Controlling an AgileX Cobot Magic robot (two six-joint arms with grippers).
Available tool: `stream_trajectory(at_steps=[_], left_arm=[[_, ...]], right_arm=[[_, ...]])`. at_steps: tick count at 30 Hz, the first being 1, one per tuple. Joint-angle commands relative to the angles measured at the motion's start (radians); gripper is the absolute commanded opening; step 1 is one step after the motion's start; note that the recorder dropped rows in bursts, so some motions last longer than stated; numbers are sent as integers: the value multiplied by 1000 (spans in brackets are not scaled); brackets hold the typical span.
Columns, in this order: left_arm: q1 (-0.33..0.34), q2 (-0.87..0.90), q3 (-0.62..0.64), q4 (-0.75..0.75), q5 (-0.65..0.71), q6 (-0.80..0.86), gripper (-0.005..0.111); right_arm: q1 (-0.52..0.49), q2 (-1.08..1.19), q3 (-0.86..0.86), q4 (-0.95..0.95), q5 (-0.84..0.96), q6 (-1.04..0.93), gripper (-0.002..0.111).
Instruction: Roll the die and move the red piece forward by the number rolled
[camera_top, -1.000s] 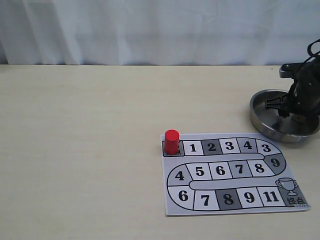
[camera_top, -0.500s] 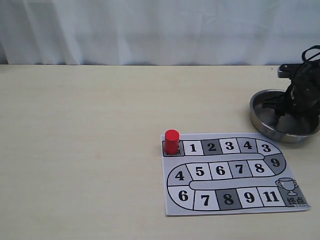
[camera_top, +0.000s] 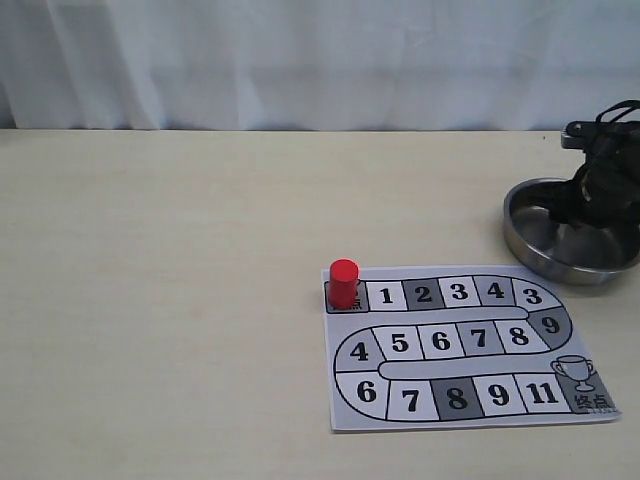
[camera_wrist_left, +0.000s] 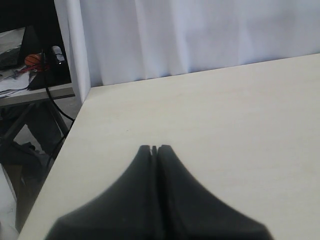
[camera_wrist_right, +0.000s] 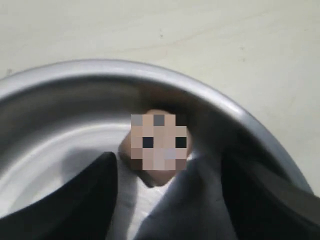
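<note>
The red piece (camera_top: 343, 282) stands upright on the start square at the top left corner of the paper game board (camera_top: 460, 345). Lying in the steel bowl (camera_wrist_right: 165, 80) near its wall is the tan die (camera_wrist_right: 157, 147), with two dark pips showing. My right gripper (camera_wrist_right: 167, 190) is open and low inside the bowl, its dark fingers (camera_wrist_right: 75, 200) on either side just short of the die, not touching it. In the exterior view the right gripper (camera_top: 590, 205) hides the die. My left gripper (camera_wrist_left: 154, 148) is shut on nothing over bare table.
The bowl (camera_top: 520, 235) sits at the table's right side just behind the board. The board's numbered track runs from beside the red piece to a trophy square (camera_top: 580, 375). A white curtain (camera_top: 300, 60) hangs behind the table; its left edge (camera_wrist_left: 60, 165) shows in the left wrist view.
My right gripper has shifted slightly inside the bowl, and the bowl has hardly moved. The red piece and board have not moved.
</note>
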Motion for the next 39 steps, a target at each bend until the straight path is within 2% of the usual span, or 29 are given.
stream_trajectory(at_steps=[1,5,21,22,24,27,33,39], left_arm=[[-9,-1,1,1,-1,-6,0],[-9,-1,1,1,-1,-6,0],[-9,-1,1,1,-1,-6,0],[-9,-1,1,1,-1,-6,0],[-9,-1,1,1,-1,-6,0],[-9,-1,1,1,-1,-6,0],[-9,-1,1,1,-1,-6,0],[-9,-1,1,1,-1,-6,0]], right_arm=[[-6,3,-1,-24,-57,44,59],[-6,3,-1,-91,-68,112,58],[-6,32,-1,-176,-79,168,57],[-6,32,-1,-186,-79,173,55],[-6,32,-1,-197,-79,173,43],[-1,30,1,-211,-79,134,7],[19,-50,52,-224,-99,106,4],[21,-257,172,-235,-104,96,4]])
